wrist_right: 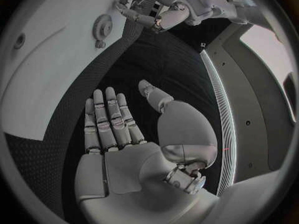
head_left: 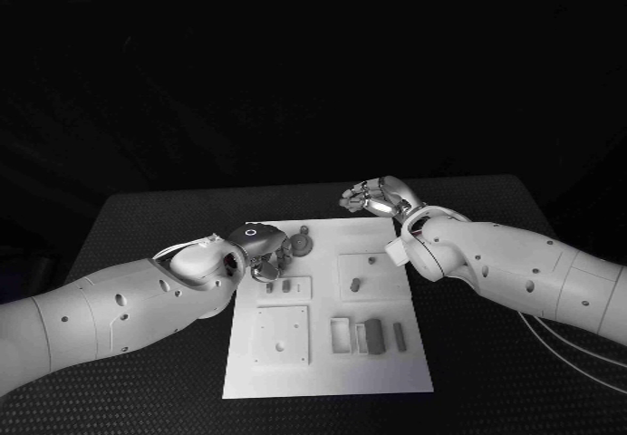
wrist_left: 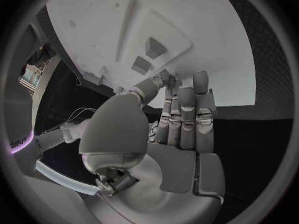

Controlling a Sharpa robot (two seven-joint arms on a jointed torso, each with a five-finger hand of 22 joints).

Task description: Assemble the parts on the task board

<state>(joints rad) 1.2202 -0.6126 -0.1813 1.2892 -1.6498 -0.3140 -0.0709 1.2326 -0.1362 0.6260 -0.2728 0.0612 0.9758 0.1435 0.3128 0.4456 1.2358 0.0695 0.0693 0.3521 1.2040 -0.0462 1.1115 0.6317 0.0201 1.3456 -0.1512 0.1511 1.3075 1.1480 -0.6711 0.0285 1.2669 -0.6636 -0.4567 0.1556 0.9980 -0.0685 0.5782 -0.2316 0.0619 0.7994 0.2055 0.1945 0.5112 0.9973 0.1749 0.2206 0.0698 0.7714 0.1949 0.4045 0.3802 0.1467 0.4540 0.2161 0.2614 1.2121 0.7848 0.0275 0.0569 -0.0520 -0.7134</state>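
The white task board (head_left: 327,362) lies lengthwise in the middle of the table. A grey gear (head_left: 301,243) sits near its far left corner and shows again in the right wrist view (wrist_right: 101,27). My left hand (head_left: 265,246) hovers beside that gear at the board's left edge. Its fingers (wrist_left: 187,109) are curled in toward the thumb with nothing plainly between them. Two small grey blocks (wrist_left: 148,55) stand on a raised plate just past its fingertips. My right hand (head_left: 378,196) is at the board's far right corner, palm flat, fingers (wrist_right: 109,119) straight and empty.
More grey parts rest on the board: a peg (head_left: 355,284) in the middle right plate and upright bars (head_left: 375,335) beside a slotted frame near the front. A square plate with holes (head_left: 283,335) lies front left. Black table (head_left: 496,381) surrounds the board.
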